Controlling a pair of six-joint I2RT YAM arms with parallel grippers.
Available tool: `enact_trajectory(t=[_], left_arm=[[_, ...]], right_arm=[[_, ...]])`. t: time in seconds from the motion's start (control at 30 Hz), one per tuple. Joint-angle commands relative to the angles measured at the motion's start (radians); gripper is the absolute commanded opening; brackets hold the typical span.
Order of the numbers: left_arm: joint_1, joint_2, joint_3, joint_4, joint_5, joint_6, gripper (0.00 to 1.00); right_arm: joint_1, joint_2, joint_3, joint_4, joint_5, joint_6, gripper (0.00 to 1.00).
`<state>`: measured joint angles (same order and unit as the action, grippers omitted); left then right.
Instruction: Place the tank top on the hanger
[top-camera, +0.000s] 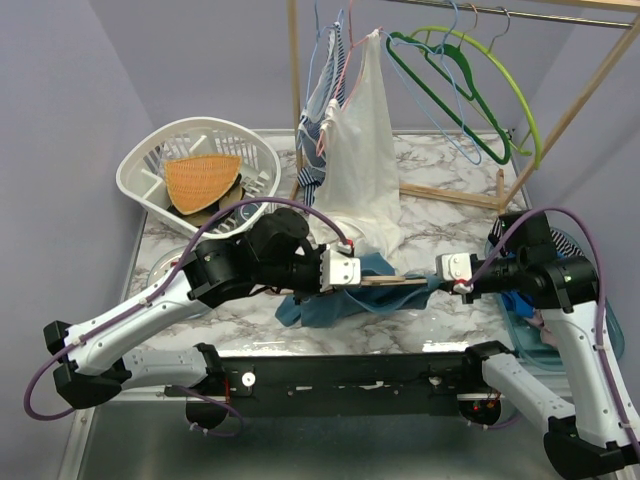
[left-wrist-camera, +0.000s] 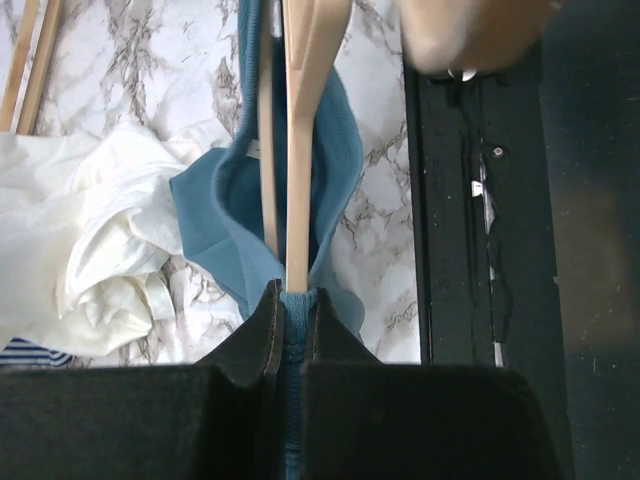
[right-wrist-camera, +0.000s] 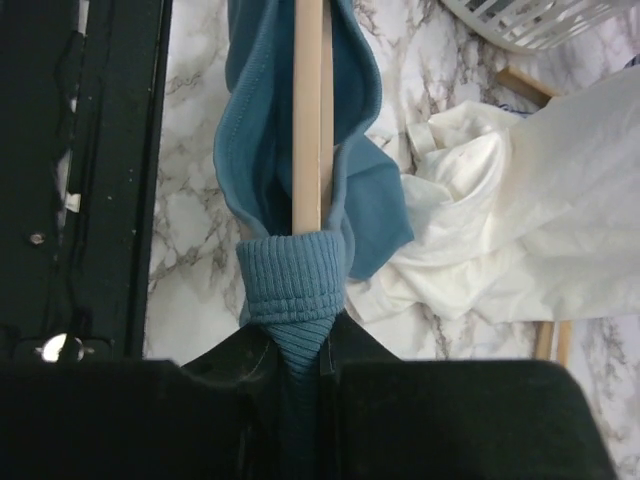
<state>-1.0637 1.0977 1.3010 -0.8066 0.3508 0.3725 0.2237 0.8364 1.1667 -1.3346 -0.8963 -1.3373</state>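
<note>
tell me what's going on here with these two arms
Both arms hold a teal-blue fabric tank top and a tan wooden hanger between them over the marble table. The left fingers and right fingers each pinch teal fabric at one hanger end. The top is bunched along it, not yet hanging.

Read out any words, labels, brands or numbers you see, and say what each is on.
No readable text anywhere.
The small white tag on the black base rail is too blurred to read.
The tank top and hanger show no label.
</note>
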Motion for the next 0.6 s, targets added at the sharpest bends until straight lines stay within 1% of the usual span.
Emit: enact_trajectory(t=[0.0, 0.07, 0.13, 0.17, 0.2, 0.23, 0.27, 0.3, 0.37, 0.43, 0.47, 0.5, 0.57], left_arm=[[0.008, -0.010, 0.018, 0.102, 0.042, -0.007, 0.00], [0.013, -0.022, 0.006, 0.141, 0.027, -0.021, 0.00], [0.016, -0.053, -0.023, 0.174, -0.005, -0.033, 0.01], [0.021, -0.065, -0.037, 0.214, -0.071, -0.052, 0.10], [0.025, -0.096, -0.054, 0.227, -0.102, -0.055, 0.43], [0.028, -0.111, -0.060, 0.237, -0.133, -0.055, 0.59], [0.031, -0.127, -0.063, 0.253, -0.195, -0.053, 0.70], [0.039, -0.160, -0.066, 0.257, -0.223, -0.049, 0.85], [0.045, -0.192, -0.065, 0.253, -0.280, -0.034, 0.91], [0.054, -0.248, -0.069, 0.247, -0.379, -0.006, 0.99], [0.054, -0.266, -0.074, 0.242, -0.410, 0.005, 0.99], [0.056, -0.304, -0.092, 0.242, -0.480, 0.019, 0.99], [0.056, -0.347, -0.121, 0.257, -0.545, 0.026, 0.99]], right_arm=[[0.005, -0.023, 0.001, -0.190, -0.090, 0.012, 0.01], [0.006, -0.022, 0.022, -0.186, -0.082, 0.052, 0.01], [0.003, -0.013, 0.036, -0.189, -0.072, 0.137, 0.01], [0.005, -0.011, 0.047, -0.189, -0.064, 0.164, 0.01], [0.005, -0.016, 0.050, -0.189, -0.055, 0.203, 0.00], [0.002, -0.022, 0.050, -0.184, -0.035, 0.225, 0.00], [0.003, -0.031, 0.051, -0.175, -0.023, 0.251, 0.00], [0.002, -0.054, 0.057, -0.164, -0.004, 0.310, 0.00], [-0.007, -0.077, 0.068, -0.117, 0.065, 0.371, 0.00], [-0.014, -0.112, 0.106, -0.078, 0.144, 0.452, 0.01], [-0.015, -0.123, 0.123, -0.068, 0.166, 0.479, 0.00], [-0.018, -0.134, 0.142, -0.063, 0.183, 0.528, 0.00], [-0.017, -0.155, 0.209, -0.043, 0.241, 0.584, 0.01]])
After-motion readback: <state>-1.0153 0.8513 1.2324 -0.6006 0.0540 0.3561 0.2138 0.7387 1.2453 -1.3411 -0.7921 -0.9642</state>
